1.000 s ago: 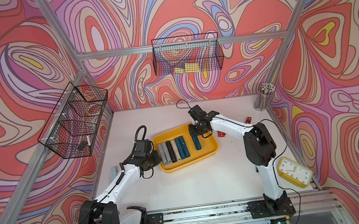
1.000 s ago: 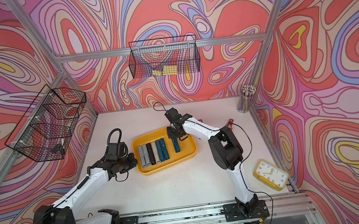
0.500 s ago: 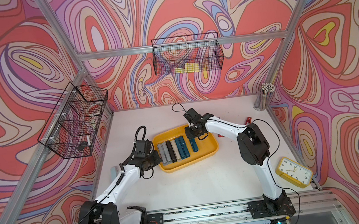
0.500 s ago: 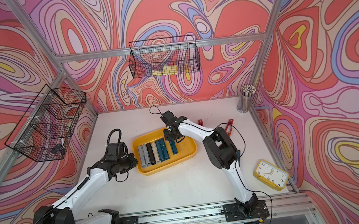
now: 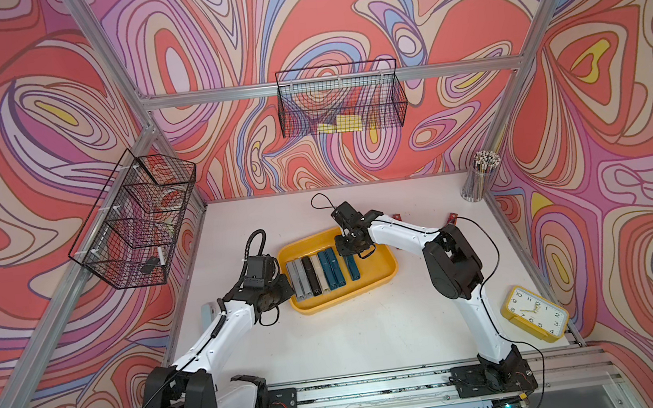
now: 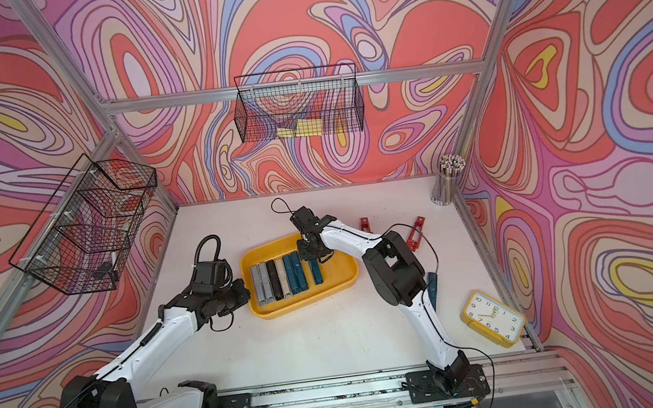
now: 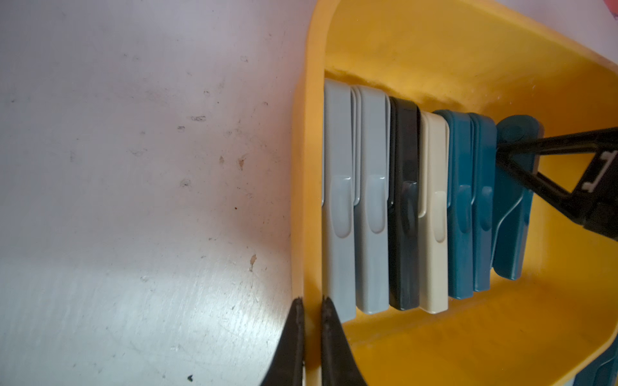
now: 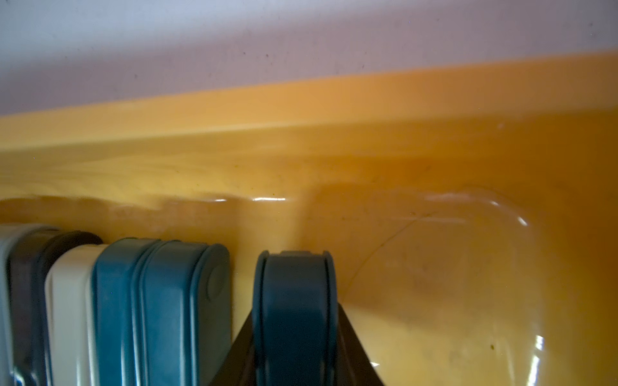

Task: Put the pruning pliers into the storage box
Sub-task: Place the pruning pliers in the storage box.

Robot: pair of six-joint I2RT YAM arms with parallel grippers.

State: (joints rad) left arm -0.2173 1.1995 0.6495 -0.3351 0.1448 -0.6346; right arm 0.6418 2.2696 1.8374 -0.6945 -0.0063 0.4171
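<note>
Nearest, a loose teal oblong plastic bar (image 6: 433,287) lies on the white surface beside the right arm's elbow, outside the box. Further in, the left fingers (image 7: 291,344) are closed on the left-hand rim of the shallow yellow plastic storage box (image 5: 375,264), one on each side of the wall, pinning it.

Inside lies a tight row of six pruning pliers (image 5: 316,275): two grey, one black, one beige, two teal. Just past the row, the right fingers (image 7: 568,143) grip the far end of a seventh teal bar (image 8: 294,300), low in the box with a narrow gap to the row. Whether it touches the floor of the box I cannot tell.

To do this well, I judge it should be held parallel to its neighbours, set flat and nudged snug. The fingers should then open only enough to clear it without disturbing the row.

Beyond the box, a red bar with cut-outs (image 6: 365,224) and a second red bar (image 6: 415,234) wait on the surface.
</note>
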